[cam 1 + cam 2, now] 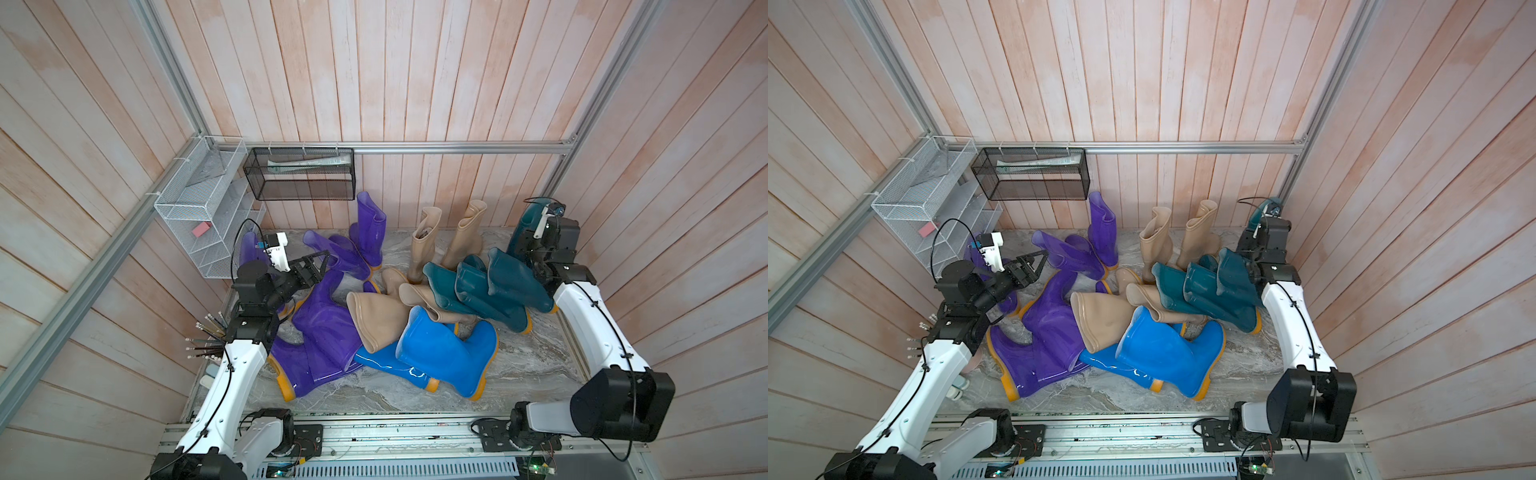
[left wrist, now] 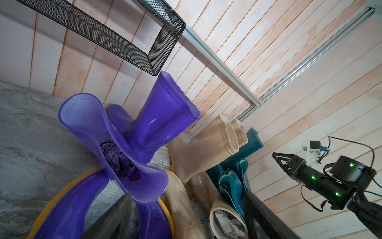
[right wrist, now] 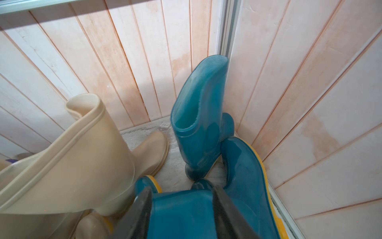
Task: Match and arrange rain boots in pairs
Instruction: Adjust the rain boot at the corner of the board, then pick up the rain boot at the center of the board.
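Note:
Rain boots lie heaped on the marble floor. Large purple ones lie at the left, bright blue ones in front, a beige one across the middle and teal ones at the right. Against the back wall stand a purple boot, two beige boots and, in the right corner, a teal boot. My left gripper hovers open over a fallen purple boot, holding nothing. My right gripper has its jaws apart above a lying teal boot's shaft.
A white wire shelf with a pink block and a black mesh basket hang on the back left walls. Pencils stick out beside the left arm. Plank walls close in three sides; a metal rail runs along the front.

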You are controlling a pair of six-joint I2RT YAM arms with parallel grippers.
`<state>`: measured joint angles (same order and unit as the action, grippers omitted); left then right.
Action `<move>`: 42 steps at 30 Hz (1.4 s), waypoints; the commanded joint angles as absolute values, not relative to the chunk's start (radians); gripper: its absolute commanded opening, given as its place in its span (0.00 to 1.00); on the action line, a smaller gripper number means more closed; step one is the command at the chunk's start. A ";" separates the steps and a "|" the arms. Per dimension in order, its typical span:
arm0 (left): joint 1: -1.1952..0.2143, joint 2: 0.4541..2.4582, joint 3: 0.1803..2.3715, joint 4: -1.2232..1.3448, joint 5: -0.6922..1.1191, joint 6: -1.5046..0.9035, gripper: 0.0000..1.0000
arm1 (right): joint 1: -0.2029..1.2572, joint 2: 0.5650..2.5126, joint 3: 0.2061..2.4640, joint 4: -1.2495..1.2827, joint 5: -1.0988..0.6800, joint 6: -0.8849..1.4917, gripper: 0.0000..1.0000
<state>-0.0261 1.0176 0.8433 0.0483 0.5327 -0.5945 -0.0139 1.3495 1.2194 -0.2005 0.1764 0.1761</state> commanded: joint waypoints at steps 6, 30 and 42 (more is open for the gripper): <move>-0.023 1.001 0.812 0.085 0.579 -0.601 0.87 | 0.092 1.285 1.060 -0.290 0.198 0.200 0.61; -0.024 0.980 0.798 0.084 0.587 -0.591 0.87 | 0.124 1.277 0.924 -0.247 0.318 0.196 0.00; -0.024 0.978 0.798 0.090 0.593 -0.591 0.87 | 0.112 1.039 1.016 -0.325 0.437 0.144 0.00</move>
<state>-0.0261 0.9951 0.8131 0.0673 0.5724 -0.5953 0.1127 1.0794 0.9405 -0.3321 0.3985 0.1780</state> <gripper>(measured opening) 0.866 0.067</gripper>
